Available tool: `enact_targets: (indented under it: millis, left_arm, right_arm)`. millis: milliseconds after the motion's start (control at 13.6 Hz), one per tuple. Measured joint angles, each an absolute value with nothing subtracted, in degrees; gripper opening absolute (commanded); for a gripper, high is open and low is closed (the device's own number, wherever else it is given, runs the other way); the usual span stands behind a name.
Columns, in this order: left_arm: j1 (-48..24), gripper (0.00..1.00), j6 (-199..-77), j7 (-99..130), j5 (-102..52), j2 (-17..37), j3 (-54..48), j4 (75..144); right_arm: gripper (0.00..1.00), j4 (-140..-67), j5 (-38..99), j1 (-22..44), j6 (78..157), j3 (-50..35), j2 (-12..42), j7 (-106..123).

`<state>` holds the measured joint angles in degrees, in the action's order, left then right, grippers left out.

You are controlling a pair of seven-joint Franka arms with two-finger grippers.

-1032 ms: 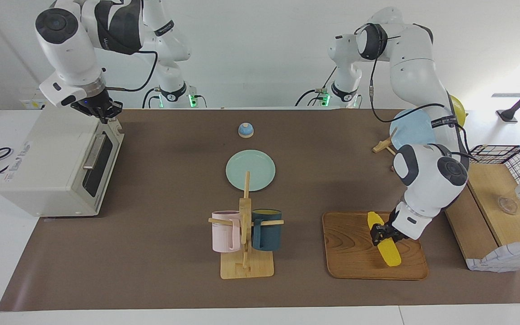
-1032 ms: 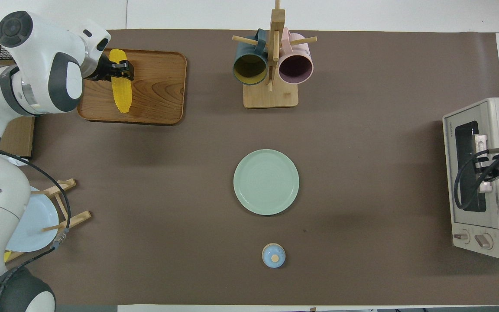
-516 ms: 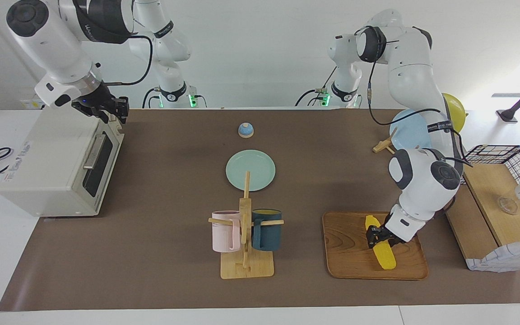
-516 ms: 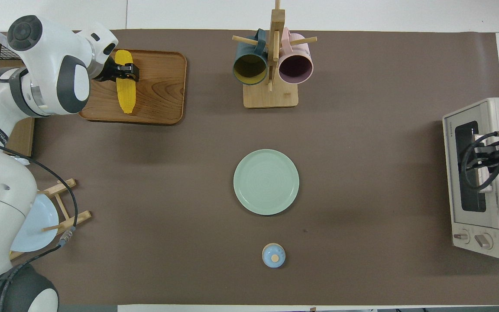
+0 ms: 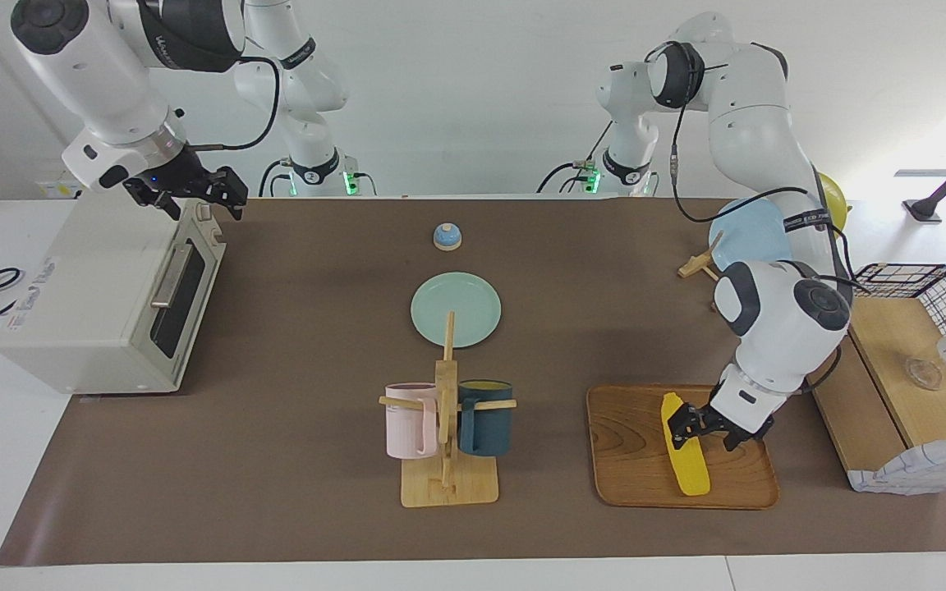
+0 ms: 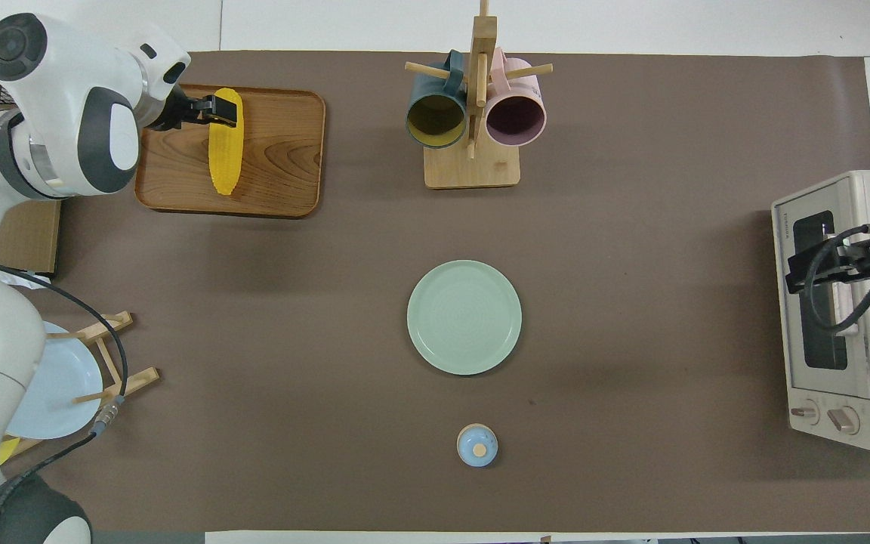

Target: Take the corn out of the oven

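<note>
The yellow corn [image 5: 685, 450] lies on a wooden tray [image 5: 633, 460] toward the left arm's end of the table; it also shows in the overhead view [image 6: 223, 147]. My left gripper [image 5: 707, 427] is open just above the tray, one finger beside the corn's end farther from the robots. It shows in the overhead view [image 6: 205, 112] too. The cream-white oven [image 5: 95, 287] stands at the right arm's end with its dark glass door shut [image 6: 820, 302]. My right gripper [image 5: 192, 194] is open and empty, above the middle of the oven's top front edge.
A mug rack [image 5: 446, 435] with a pink and a dark blue mug stands mid-table beside the tray. A green plate [image 5: 455, 309] and a blue bell [image 5: 447, 236] lie nearer to the robots. A blue plate on a stand [image 5: 748, 234] and a wire-and-wood shelf [image 5: 908, 361] are at the left arm's end.
My left gripper opened and rose a little; the corn now lies free. My right gripper rose a little over the oven's front edge and spread its fingers.
</note>
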<state>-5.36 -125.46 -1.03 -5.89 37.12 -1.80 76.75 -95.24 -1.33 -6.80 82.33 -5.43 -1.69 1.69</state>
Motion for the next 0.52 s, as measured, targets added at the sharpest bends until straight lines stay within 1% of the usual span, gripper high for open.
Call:
enact_targets:
  millis: [221, 516]
  left_arm:
    - [-5.22, 1.00, -116.43, -1.03, -5.89, 30.90, 0.42, 76.87]
    - [-4.99, 1.00, -104.57, 0.71, -5.89, 22.34, 1.15, 77.61]
  right_arm:
    - [1.00, -94.31, -1.33, -2.51, 82.32, -2.60, -0.99, 1.66]
    - [1.00, -94.20, -1.33, 1.08, 82.23, 1.42, -0.86, 1.66]
